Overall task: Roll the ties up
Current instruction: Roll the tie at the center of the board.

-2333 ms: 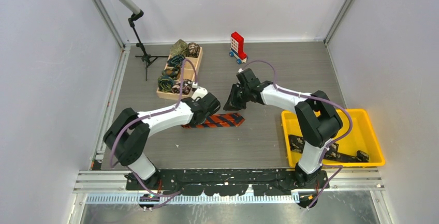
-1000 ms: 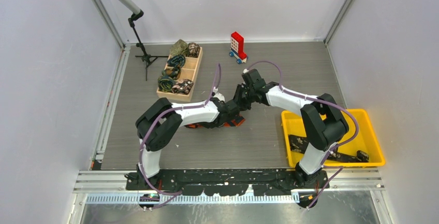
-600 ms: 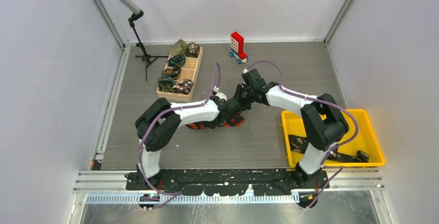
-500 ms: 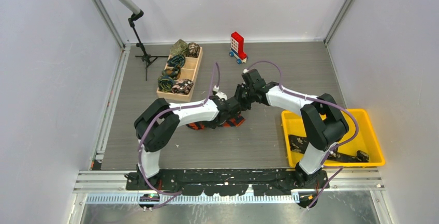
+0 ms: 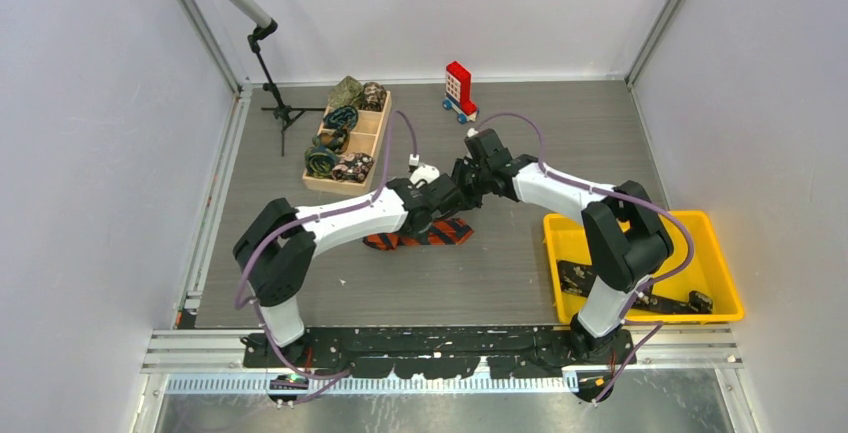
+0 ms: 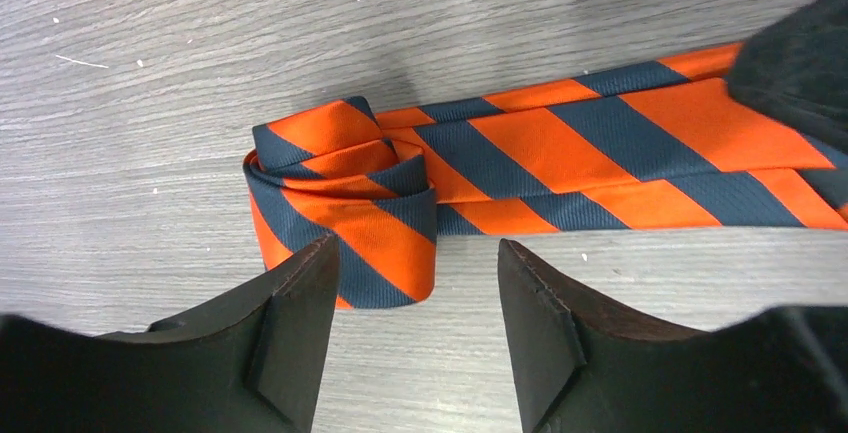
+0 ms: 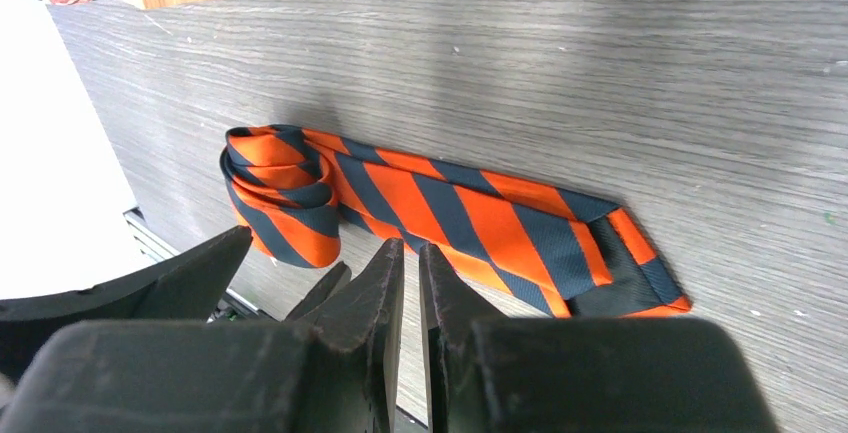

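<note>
An orange-and-navy striped tie (image 5: 440, 234) lies flat on the grey table, its left end wound into a loose roll (image 6: 340, 193). My left gripper (image 6: 415, 263) is open and empty, hovering just in front of the roll without touching it. It sits over the tie in the top view (image 5: 437, 201). My right gripper (image 7: 410, 253) is shut on nothing, above the tie's near edge around its middle (image 7: 450, 213). It sits beside the left gripper in the top view (image 5: 463, 188). The tie's wide end (image 7: 630, 273) lies folded back, dark lining up.
A wooden tray (image 5: 378, 138) with several rolled ties stands at the back left. A red-and-white toy block on blue wheels (image 5: 459, 88) is at the back. A yellow bin (image 5: 690, 218) with dark ties is at the right. A black stand (image 5: 278, 108) is at the far left.
My left gripper has moved right, toward my right gripper. My right gripper has barely moved.
</note>
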Controlling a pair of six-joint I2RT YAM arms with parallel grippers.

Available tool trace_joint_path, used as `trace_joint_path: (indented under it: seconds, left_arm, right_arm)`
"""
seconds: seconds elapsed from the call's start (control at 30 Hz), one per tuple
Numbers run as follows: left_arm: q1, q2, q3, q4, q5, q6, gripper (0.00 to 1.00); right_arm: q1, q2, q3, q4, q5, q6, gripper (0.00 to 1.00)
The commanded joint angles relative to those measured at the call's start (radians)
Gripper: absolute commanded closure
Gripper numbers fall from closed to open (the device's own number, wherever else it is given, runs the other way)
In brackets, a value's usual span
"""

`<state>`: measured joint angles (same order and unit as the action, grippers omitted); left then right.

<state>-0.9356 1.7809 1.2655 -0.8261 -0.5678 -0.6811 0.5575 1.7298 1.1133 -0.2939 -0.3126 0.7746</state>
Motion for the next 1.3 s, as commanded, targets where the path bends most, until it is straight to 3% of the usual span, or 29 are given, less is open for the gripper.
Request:
trace_joint_path:
  seconds: [0.0, 0.37, 0.7, 0.87, 1.27]
  left_arm:
    - [0.023, -0.109, -0.011, 0.022, 0.031, -0.003, 0.39]
    - [0.213, -0.464, -0.291, 0.186, 0.246, 0.179, 0.34]
    - [0.493, -0.636, -0.517, 0.39, 0.607, 0.241, 0.27]
    - [0.563, -0.646, -0.576, 0.472, 0.704, 0.21, 0.26]
    - [0.636, -0.617, -0.668, 0.641, 0.796, 0.184, 0.26]
  right_arm:
    - [0.029, -0.024, 0.046, 0.011, -0.008, 0.017, 0.83]
    - [0.152, 0.031, 0.103, 0.029, 0.005, 0.05, 0.79]
    - [0.245, 0.121, 0.203, 0.012, 0.027, 0.061, 0.55]
    - [0.264, 0.157, 0.226, 0.007, 0.03, 0.056, 0.55]
    - [0.271, 0.234, 0.265, -0.005, 0.04, 0.03, 0.66]
